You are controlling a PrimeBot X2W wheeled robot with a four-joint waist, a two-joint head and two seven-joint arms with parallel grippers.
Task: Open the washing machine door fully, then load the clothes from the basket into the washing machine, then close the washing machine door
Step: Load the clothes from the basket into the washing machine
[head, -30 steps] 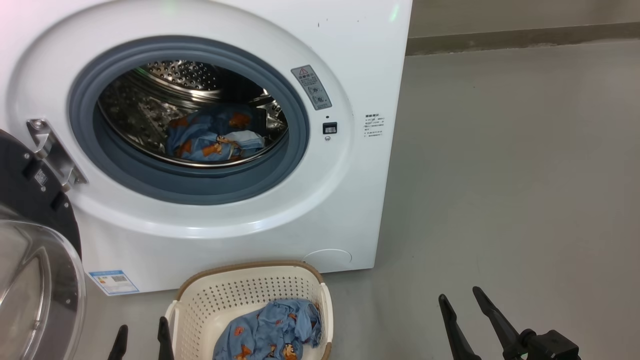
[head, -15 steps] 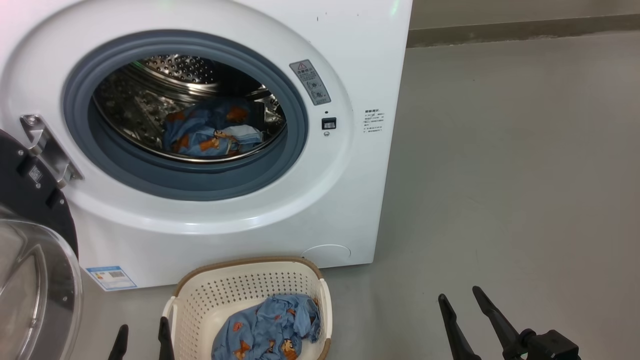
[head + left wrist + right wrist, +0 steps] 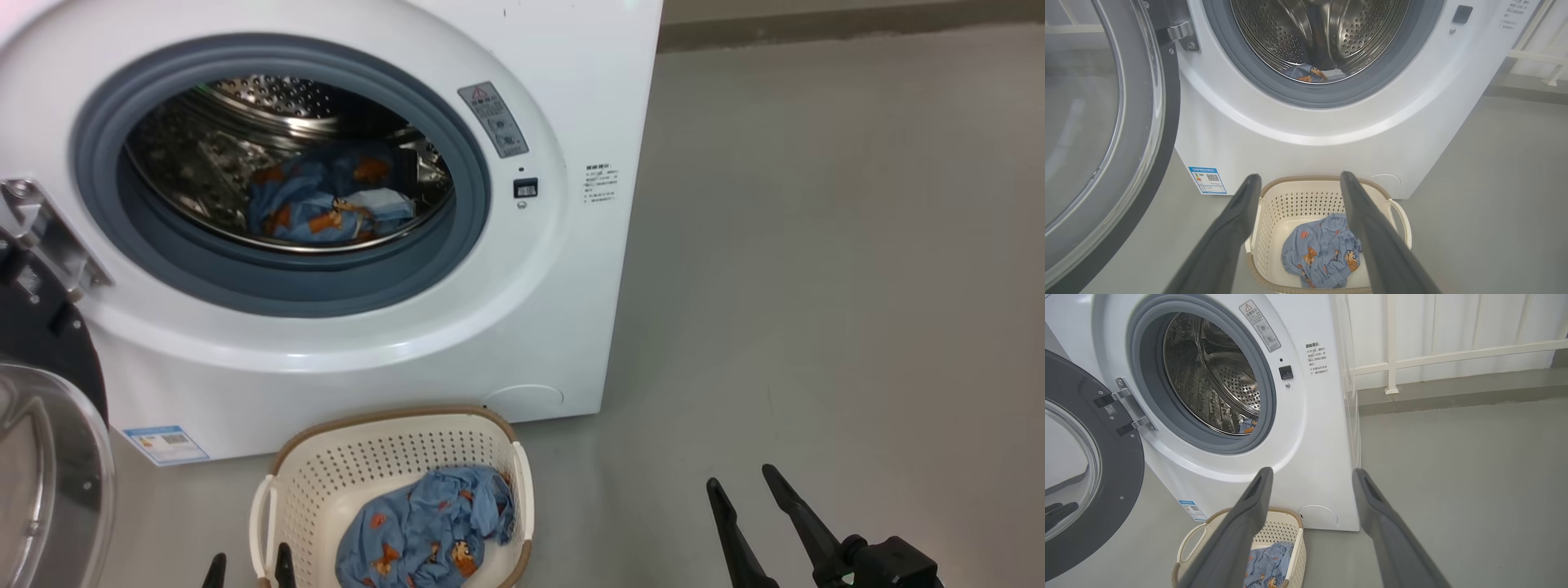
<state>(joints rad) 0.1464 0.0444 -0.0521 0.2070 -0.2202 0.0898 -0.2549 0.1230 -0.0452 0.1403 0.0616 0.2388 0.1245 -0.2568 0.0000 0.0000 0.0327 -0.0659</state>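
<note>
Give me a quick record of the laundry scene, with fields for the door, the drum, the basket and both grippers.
door: swung wide open on the washing machine
drum: holds loaded clothes
basket: on the floor before the machine, holds remaining clothes
left gripper: open, empty, pointed at the basket
right gripper: open, empty, to the basket's right

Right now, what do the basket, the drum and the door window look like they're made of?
The basket looks like matte cream plastic, moulded with rows of holes. The drum seems polished steel: shiny, reflective, perforated. The door window is clear and glossy, glass or hard plastic; I cannot tell which.
</note>
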